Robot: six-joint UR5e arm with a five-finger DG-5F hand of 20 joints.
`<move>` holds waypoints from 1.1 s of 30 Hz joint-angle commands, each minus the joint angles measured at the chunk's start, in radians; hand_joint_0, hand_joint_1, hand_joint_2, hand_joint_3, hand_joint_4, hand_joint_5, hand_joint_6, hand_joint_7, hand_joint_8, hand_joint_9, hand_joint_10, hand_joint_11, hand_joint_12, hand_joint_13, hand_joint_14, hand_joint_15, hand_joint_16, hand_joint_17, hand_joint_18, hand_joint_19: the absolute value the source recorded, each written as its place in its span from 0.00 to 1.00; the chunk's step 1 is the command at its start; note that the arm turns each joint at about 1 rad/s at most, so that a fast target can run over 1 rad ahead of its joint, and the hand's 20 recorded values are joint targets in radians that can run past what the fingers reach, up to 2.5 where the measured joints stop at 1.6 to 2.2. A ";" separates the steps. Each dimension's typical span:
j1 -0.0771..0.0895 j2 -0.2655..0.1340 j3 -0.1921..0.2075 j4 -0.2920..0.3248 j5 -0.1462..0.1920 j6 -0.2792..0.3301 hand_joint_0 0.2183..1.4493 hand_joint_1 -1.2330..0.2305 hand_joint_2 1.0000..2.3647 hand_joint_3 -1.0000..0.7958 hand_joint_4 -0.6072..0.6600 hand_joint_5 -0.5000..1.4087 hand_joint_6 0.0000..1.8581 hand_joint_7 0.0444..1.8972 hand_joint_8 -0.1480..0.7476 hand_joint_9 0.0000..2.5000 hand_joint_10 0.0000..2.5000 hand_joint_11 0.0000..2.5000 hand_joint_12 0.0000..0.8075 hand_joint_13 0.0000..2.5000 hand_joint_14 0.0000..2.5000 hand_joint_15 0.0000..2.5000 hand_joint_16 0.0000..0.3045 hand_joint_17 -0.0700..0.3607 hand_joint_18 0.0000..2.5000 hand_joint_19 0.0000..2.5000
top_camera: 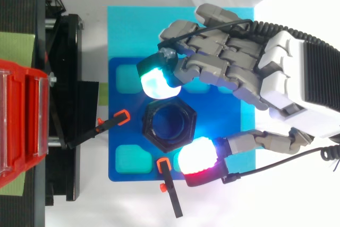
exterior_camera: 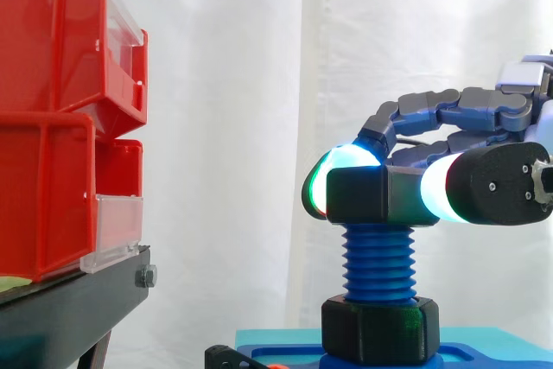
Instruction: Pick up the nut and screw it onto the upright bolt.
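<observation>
Atop the upright blue threaded bolt (exterior_camera: 378, 264) at the centre of the blue base plate (top_camera: 133, 131), a black hexagonal nut (exterior_camera: 367, 194) is pinched between the hand's (top_camera: 249, 73) curled fingertips (top_camera: 156, 83).

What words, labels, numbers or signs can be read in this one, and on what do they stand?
None can be read in either view.
The clear label holders on the red bins: blank, no print seen.
The black nut pinched in the fingers of the hand, and the blue bolt: no markings seen.
</observation>
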 commanded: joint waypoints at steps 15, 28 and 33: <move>0.000 -0.001 0.000 -0.011 0.001 0.000 0.26 0.39 0.00 0.28 0.70 0.16 0.27 0.53 0.50 0.17 0.00 0.00 0.46 0.17 0.00 0.00 0.15 0.40 0.12 0.00; 0.000 0.000 0.000 -0.009 -0.001 -0.006 0.26 0.39 0.00 0.28 0.69 0.16 0.27 0.53 0.50 0.17 0.00 0.00 0.46 0.17 0.00 0.00 0.15 0.40 0.12 0.00; 0.000 -0.018 0.000 -0.011 0.001 -0.006 0.26 0.39 0.00 0.28 0.70 0.16 0.27 0.53 0.50 0.17 0.00 0.00 0.46 0.17 0.00 0.00 0.15 0.40 0.12 0.00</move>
